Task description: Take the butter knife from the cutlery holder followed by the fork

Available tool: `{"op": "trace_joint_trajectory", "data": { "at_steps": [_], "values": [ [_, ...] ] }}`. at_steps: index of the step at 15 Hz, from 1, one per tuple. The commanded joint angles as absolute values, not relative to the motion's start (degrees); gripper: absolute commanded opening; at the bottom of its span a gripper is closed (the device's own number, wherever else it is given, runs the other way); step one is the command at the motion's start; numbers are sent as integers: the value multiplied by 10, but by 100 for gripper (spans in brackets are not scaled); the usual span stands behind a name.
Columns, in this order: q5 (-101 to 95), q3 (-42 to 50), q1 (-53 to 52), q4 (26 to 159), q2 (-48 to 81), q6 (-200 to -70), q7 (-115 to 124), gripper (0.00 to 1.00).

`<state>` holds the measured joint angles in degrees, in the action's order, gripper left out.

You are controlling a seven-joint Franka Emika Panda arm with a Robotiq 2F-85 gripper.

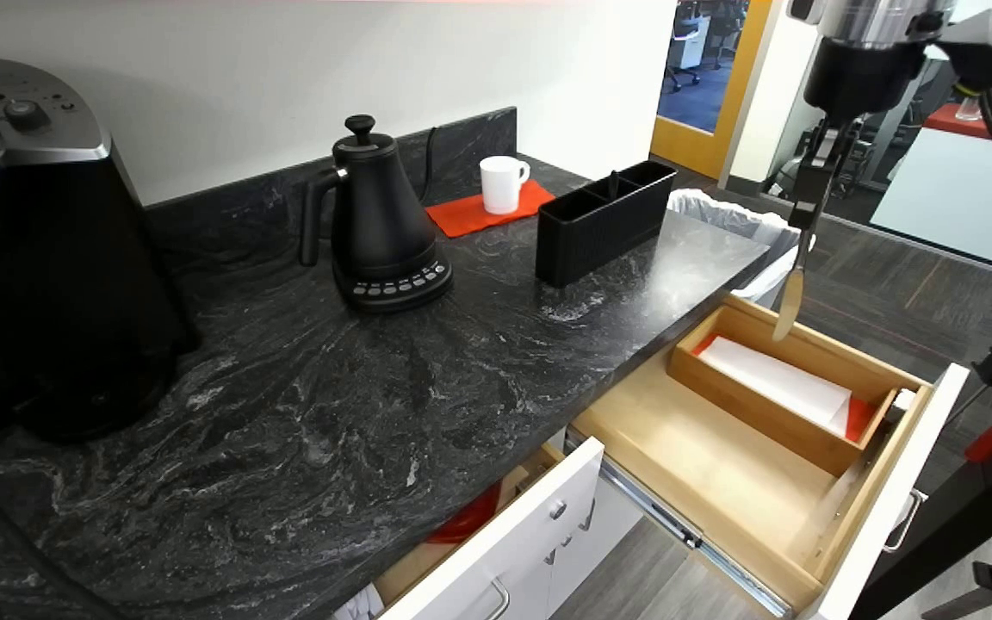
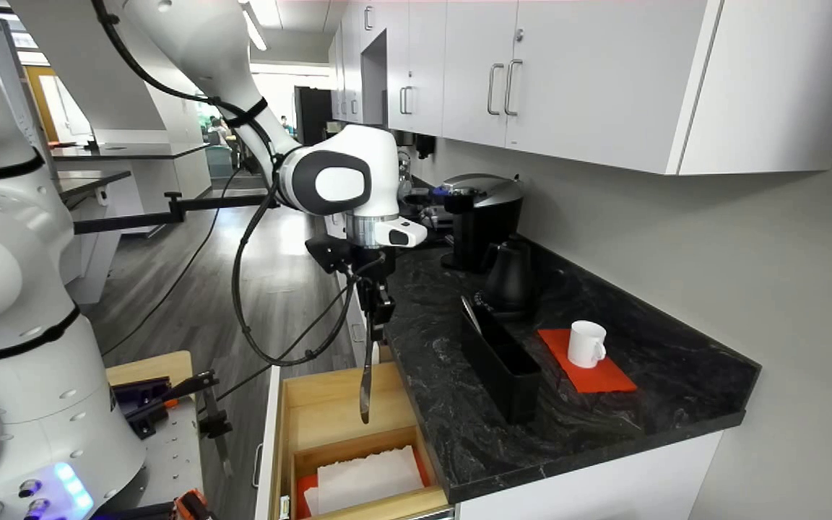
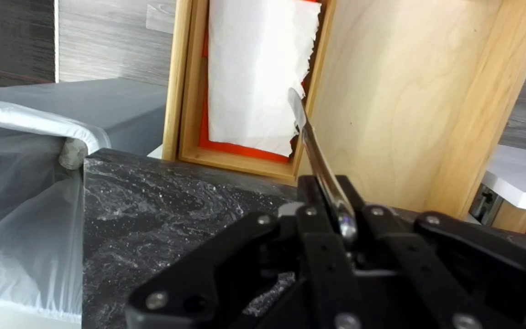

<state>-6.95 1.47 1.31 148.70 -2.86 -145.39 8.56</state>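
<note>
Marbled tabletop [image 1: 358, 405], pulled-out drawer [image 1: 720, 456]; the pincer [image 3: 326, 183] grips the butter knife [image 1: 790, 297], tip down; likely next, into the drawer; the cutlery holder [image 1: 604, 237]: nine o'clock from the pincer in an exterior view, long axis eight-to-two!

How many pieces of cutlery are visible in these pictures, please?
2: a butter knife in the gripper, above the open drawer, and one utensil, its type unclear, standing tilted in the cutlery holder on the counter. More may be hidden inside the holder.
</note>
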Motion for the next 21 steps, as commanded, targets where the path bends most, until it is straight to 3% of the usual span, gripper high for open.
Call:
{"op": "trace_joint_trajectory", "data": {
  "at_steps": [1,21],
  "values": [
    [-54,29,30,1487,3,-1437,93,7],
    [43,64,56,1497,94,-1424,50,6]
  ]
}}
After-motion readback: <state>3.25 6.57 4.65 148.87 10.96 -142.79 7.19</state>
